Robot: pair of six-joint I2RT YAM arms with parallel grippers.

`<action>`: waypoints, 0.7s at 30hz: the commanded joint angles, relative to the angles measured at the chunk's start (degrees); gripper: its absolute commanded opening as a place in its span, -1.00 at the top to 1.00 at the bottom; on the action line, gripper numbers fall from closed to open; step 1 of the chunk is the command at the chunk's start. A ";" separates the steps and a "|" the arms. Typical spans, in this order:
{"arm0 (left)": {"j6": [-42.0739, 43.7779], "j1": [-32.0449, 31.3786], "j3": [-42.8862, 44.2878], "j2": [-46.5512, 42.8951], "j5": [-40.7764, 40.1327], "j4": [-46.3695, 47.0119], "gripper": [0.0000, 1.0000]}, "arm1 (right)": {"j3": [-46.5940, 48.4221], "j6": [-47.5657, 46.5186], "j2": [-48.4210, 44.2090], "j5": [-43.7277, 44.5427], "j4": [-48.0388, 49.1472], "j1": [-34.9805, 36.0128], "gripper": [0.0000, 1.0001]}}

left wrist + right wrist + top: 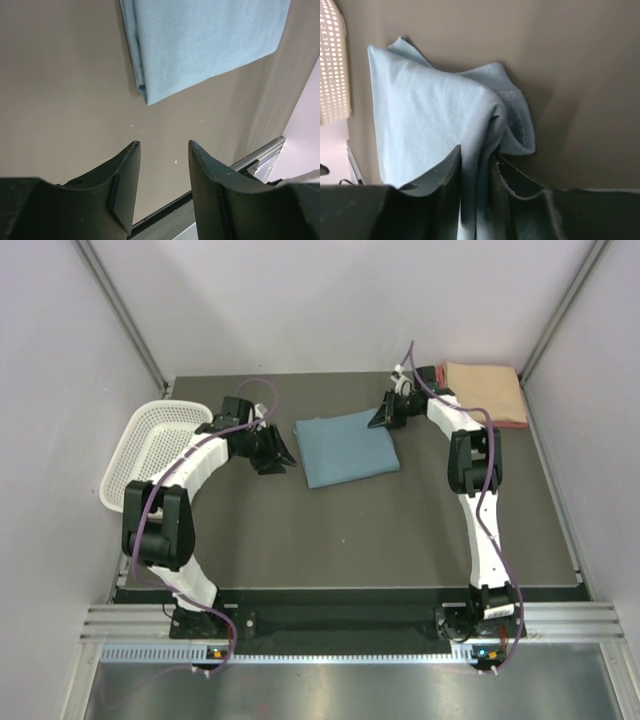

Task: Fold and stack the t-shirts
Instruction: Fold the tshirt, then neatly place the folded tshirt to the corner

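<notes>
A dusty blue-grey t-shirt [345, 448] lies folded into a rectangle in the middle of the dark table. My right gripper [384, 416] sits at its far right corner, shut on the bunched cloth [485, 145], which is pinched between both fingers. My left gripper [283, 456] hovers just left of the shirt, open and empty [164, 145], with the shirt's folded corner [200, 45] ahead of it. A folded peach/tan t-shirt [485, 390] lies on a pink-red one [512, 424] at the back right corner.
A white mesh basket [150, 445] leans at the table's left edge, close to the left arm. Grey walls enclose the table on three sides. A metal rail runs along the near edge.
</notes>
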 commanded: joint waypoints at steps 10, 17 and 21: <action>0.43 1.27 -4.88 -4.77 2.40 0.22 0.05 | -4.88 0.07 -7.86 9.17 3.20 0.63 1.00; -0.27 1.27 -7.95 -7.75 1.96 1.09 0.06 | -3.29 -7.05 -17.97 17.08 -4.27 1.16 1.00; -0.10 1.27 -10.93 -8.72 1.70 2.06 0.06 | -4.44 -11.00 -24.12 20.95 -7.95 1.42 1.00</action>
